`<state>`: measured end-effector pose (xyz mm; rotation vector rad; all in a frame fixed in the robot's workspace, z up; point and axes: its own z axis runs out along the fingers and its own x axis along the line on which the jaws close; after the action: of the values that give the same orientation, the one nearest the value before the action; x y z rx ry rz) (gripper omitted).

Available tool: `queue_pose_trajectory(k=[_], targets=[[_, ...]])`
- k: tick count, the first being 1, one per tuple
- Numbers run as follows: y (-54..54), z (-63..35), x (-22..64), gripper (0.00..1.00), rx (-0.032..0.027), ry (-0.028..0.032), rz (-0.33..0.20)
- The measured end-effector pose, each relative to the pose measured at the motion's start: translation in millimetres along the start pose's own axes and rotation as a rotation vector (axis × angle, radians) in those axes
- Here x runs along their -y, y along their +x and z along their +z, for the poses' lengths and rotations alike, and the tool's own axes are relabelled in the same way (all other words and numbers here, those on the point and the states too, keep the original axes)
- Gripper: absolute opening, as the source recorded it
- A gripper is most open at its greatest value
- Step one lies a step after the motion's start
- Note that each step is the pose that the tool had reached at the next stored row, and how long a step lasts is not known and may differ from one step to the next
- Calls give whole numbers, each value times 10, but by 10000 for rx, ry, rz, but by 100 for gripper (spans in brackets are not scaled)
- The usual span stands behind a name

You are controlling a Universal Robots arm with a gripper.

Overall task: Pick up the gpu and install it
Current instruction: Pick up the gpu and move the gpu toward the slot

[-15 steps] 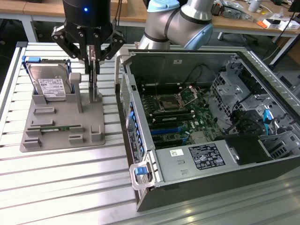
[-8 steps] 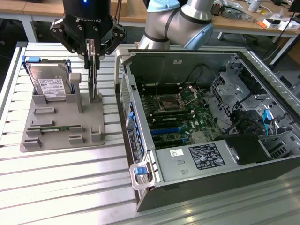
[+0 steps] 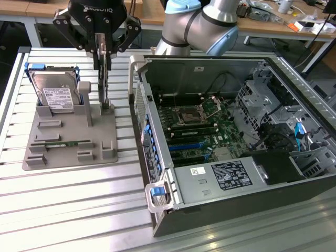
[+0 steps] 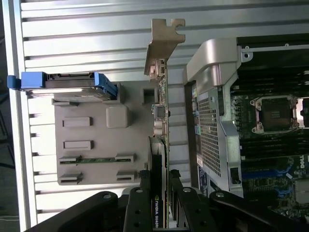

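The gpu point(image 3: 106, 86) is held on edge above the grey fixture point(image 3: 68, 152), upper left of the frame. Its long axis is level, and the bracket point(image 4: 163, 46) end points away from the gripper point(image 4: 159, 176), which is clamped on the card beside the open computer case point(image 3: 210, 210).

narrow gap between upright gpu point(image 4: 161, 116) and case wall point(image 4: 210, 121)

Gripper point(image 3: 103, 62): matte black housing with white ROBOTIQ lettering point(image 3: 97, 9) across it. Angular black linkage bars point(image 3: 65, 23) on either side, with round pivot pins point(image 4: 107, 195) at the joints. Arm point(image 3: 210, 21): smooth silver-grey tube sections with fat rounded joint housings. Pale blue cap point(image 3: 181, 5) on one joint end.
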<state>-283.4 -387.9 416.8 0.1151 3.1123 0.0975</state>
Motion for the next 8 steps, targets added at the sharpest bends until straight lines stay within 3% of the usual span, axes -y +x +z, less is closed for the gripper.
queue_pose_trajectory(k=[8], targets=[[-4,-173,-11,26,-1,-20,1]])
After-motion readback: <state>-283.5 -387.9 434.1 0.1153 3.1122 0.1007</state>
